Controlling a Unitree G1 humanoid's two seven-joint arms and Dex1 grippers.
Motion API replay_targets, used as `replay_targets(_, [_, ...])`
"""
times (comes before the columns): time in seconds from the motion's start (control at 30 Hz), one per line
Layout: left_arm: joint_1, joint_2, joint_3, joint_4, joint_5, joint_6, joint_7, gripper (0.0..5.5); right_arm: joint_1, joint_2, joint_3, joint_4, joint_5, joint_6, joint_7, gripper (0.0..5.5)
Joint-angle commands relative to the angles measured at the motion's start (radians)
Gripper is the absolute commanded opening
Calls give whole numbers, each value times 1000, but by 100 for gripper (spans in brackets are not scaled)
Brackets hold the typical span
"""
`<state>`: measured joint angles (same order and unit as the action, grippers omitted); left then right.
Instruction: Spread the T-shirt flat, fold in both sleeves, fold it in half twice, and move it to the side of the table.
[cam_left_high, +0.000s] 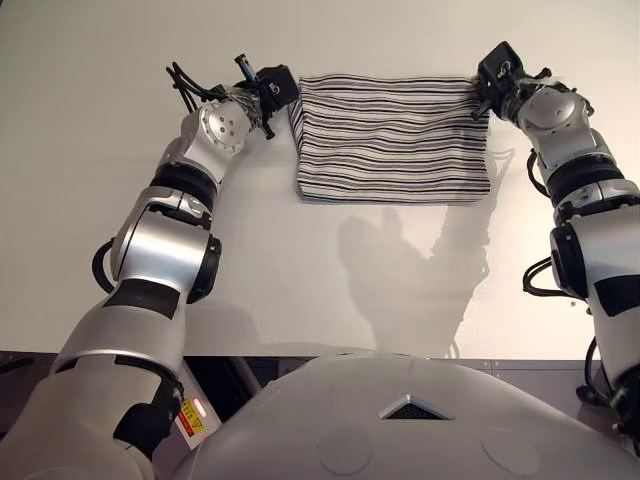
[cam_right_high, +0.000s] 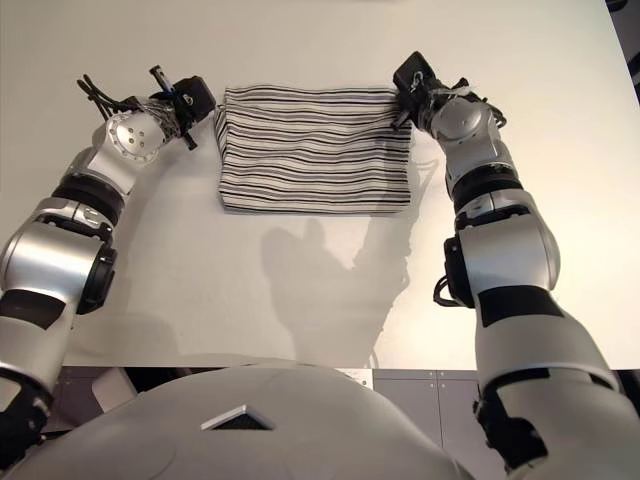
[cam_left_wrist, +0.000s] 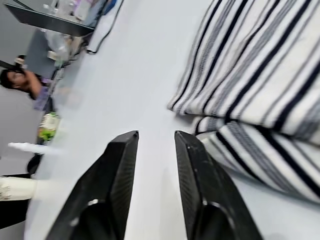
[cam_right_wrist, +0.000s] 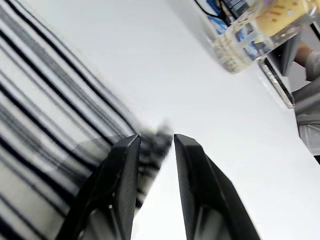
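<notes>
Left eye view: I see the shirt (cam_left_high: 393, 140) lying on the white table (cam_left_high: 100, 120), towards the far side and about midway across. It is folded into a striped rectangle, wider than deep, with its edges fairly straight. My left gripper (cam_left_high: 287, 98) sits at the shirt's far left corner, and my right gripper (cam_left_high: 480, 97) at its far right corner. Both are low over the table.

Right eye view: the layout is the same, with the shirt (cam_right_high: 315, 150) between the two grippers, the left one (cam_right_high: 207, 102) just beside its left edge and the right one (cam_right_high: 402, 95) on its far right corner.

Left wrist view: the left gripper (cam_left_wrist: 156, 135) is set narrow, with a small gap between its fingers (cam_left_wrist: 120, 165) and only bare table (cam_left_wrist: 135, 80) showing in that gap. It holds nothing. The shirt's layered, folded edge (cam_left_wrist: 260, 65) lies just beside one finger.

Right wrist view: the right gripper (cam_right_wrist: 156, 137) is also narrow, its fingers (cam_right_wrist: 120, 175) a small way apart. The shirt's corner (cam_right_wrist: 45, 125) lies at the tips, blurred, and I cannot tell whether they touch it. Table (cam_right_wrist: 175, 75) shows through the rest of the gap.
</notes>
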<state>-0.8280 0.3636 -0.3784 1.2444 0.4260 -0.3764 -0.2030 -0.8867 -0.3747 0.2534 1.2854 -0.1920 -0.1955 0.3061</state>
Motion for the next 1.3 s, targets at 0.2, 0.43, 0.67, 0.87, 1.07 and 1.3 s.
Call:
replay_targets(0.2, [227, 30, -43, -600, -53, -80, -163, 242, -8, -9, 98, 8, -177, -138, -10, 119])
replay_targets(0.43, [414, 168, -134, -877, -42, 71, -526, 242, 39, -121, 323, 16, -406, -361, 288, 119])
replay_targets(0.67, [364, 247, -201, -710, 106, -8, -524, 242, 283, -230, 336, -489, -33, -308, 1065, 119])
replay_targets(0.87, [191, 368, -312, -458, 276, -421, -430, 242, 398, -308, 342, -1101, 194, 138, 1224, 119])
replay_targets(1.07, [-102, 383, -603, -240, 766, -607, 92, 242, 442, -228, 322, -1360, 235, 391, 1152, 119])
replay_targets(1.3, [-179, 345, -547, -189, 749, -662, 540, 242, 515, -299, 200, -1450, 262, 424, 1058, 119])
